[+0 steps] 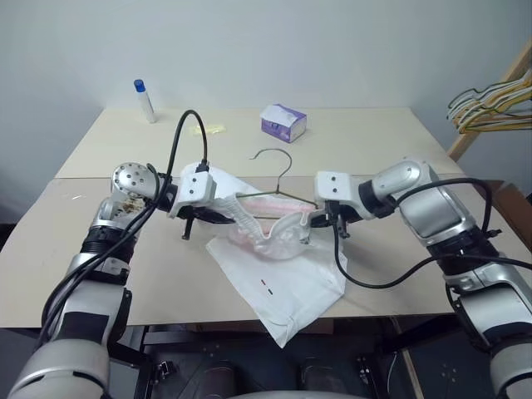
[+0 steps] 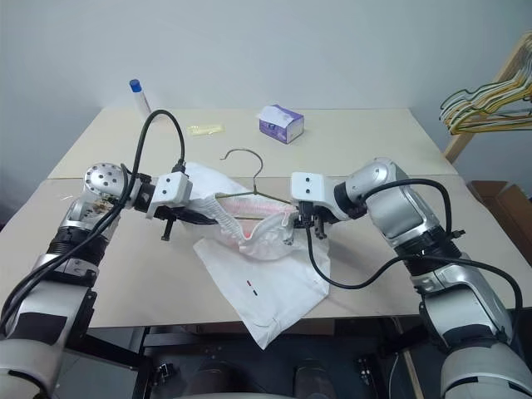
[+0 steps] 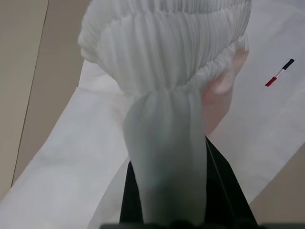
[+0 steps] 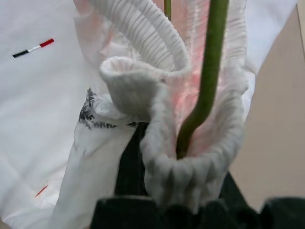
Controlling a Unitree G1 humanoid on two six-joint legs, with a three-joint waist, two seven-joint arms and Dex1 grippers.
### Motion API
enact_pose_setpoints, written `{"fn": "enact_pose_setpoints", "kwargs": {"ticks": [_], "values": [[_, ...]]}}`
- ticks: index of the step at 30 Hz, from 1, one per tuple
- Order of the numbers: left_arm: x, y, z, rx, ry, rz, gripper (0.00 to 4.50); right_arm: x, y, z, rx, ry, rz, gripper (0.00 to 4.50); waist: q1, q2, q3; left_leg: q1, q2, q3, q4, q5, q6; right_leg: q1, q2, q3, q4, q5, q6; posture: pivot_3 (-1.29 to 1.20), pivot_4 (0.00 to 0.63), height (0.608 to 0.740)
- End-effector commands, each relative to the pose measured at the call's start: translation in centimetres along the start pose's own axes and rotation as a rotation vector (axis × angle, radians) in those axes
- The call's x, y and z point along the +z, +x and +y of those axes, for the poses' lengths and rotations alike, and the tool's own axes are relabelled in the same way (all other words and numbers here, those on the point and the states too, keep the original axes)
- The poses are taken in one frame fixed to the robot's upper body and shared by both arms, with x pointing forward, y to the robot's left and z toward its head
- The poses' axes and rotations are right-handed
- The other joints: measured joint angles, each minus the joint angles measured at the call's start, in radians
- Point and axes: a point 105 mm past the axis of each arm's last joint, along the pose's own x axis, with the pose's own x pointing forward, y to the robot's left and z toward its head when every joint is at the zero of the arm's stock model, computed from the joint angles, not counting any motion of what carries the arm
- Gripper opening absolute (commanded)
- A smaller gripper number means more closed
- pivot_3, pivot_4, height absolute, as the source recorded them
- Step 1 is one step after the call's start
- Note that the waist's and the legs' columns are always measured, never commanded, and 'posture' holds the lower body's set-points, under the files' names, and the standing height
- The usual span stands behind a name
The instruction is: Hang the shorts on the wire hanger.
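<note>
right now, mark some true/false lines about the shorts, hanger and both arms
1. The left gripper is shut on the shorts' waistband. True.
2. The right gripper is open and clear of the cloth. False: it is shut on the waistband, with the hanger wire beside the cloth.
3. The hanger's hook points toward the far side of the table. True.
4. The shorts hang clear of the table. False: the legs lie on it.
5. A purple box sits behind the hanger. True.
</note>
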Motion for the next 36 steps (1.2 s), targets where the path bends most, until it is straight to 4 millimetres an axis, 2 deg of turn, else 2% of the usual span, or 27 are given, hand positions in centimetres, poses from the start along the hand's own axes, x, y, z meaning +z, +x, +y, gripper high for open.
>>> {"fn": "enact_pose_setpoints", "kwargs": {"ticks": [1,5,6,7,18,21,22,25,30,32,36], "values": [[1.9,-0.6,1.2,0.032,0.071,-0.043,0.1,0.0,-0.4,-0.5,-0.023,-0.001,0.014,0.01,0.0,0.0,0.0,0.0,0.0,0.0,0.0,0.0,0.0,0.0,0.0,0.0,0.0,0.0,0.0,-0.01,0.0,0.74],[2.3,-0.9,1.4,0.041,0.063,-0.07,0.1,-0.2,-0.8,-0.1,-0.015,0.041,-0.012,0.01,-0.001,0.0,0.0,0.0,0.0,0.0,0.0,0.0,0.0,0.0,0.0,0.0,0.0,0.0,0.0,-0.01,0.0,0.74],[2.4,-1.1,1.4,0.037,0.054,-0.074,0.75,-0.2,-1.0,0.1,-0.01,0.062,-0.025,0.0,0.0,0.0,0.0,0.0,0.0,0.0,0.0,0.0,0.0,0.0,0.0,0.0,0.0,0.0,0.0,-0.01,0.0,0.74],[2.5,-1.3,1.4,0.039,0.046,-0.082,0.9,-0.3,-1.2,0.3,-0.008,0.078,-0.036,0.0,0.001,0.0,0.0,0.0,0.0,0.0,0.0,0.0,0.0,0.0,0.0,0.0,0.0,0.0,0.0,0.0,0.0,0.74],[4.8,-6.2,5.6,0.392,-0.021,-0.253,4.36,-3.4,-3.6,3.4,-0.096,0.504,-0.15,0.0,0.003,0.0,0.0,0.0,0.0,-0.001,0.0,0.0,0.0,0.0,0.0,0.0,0.0,0.0,0.0,0.0,0.0,0.74],[6.2,-7.3,6.8,0.529,-0.025,-0.341,4.47,-4.8,-4.6,3.8,-0.194,0.667,-0.159,0.0,0.005,0.0,0.0,0.0,0.0,-0.001,0.0,0.0,0.0,0.0,0.0,0.0,0.0,0.0,0.0,-0.01,0.0,0.74],[7.2,-7.6,7.1,0.566,-0.075,-0.417,4.47,-5.4,-5.3,3.9,-0.242,0.738,-0.167,0.0,0.005,0.0,0.0,0.0,0.0,-0.001,0.001,0.0,0.0,0.0,0.0,0.0,0.0,0.0,0.0,-0.02,0.0,0.74],[9.7,-8.0,6.8,0.601,-0.175,-0.589,4.47,-6.5,-7.1,4.3,-0.377,0.904,-0.198,0.0,0.01,0.0,0.0,-0.001,0.0,-0.002,0.001,0.0,0.0,0.0,-0.001,-0.001,0.0,0.0,0.0,-0.04,0.0,0.74],[12.7,-6.5,4.5,0.528,-0.353,-0.789,4.47,-9.5,-10.4,4.5,-0.64,1.205,-0.187,0.0,0.003,0.0,-0.001,0.0,0.0,-0.003,0.001,0.0,0.0,0.001,-0.001,0.001,0.002,0.0,0.0,-0.07,0.0,0.74],[13.8,-5.4,3.6,0.46,-0.418,-0.815,4.47,-10.6,-11.6,4.7,-0.74,1.261,-0.185,0.0,-0.001,0.0,-0.001,0.001,0.0,-0.004,0.001,0.0,0.0,0.001,-0.001,0.002,0.001,0.0,0.0,-0.08,0.007,0.74],[15.8,-4.5,2.8,0.406,-0.435,-0.859,4.47,-12.5,-13.7,4.6,-0.923,1.337,-0.178,0.0,-0.011,0.0,-0.001,0.003,-0.001,-0.003,0.0,0.0,0.0,0.001,-0.001,0.003,-0.001,0.0,0.0,-0.1,0.012,0.74]]}}
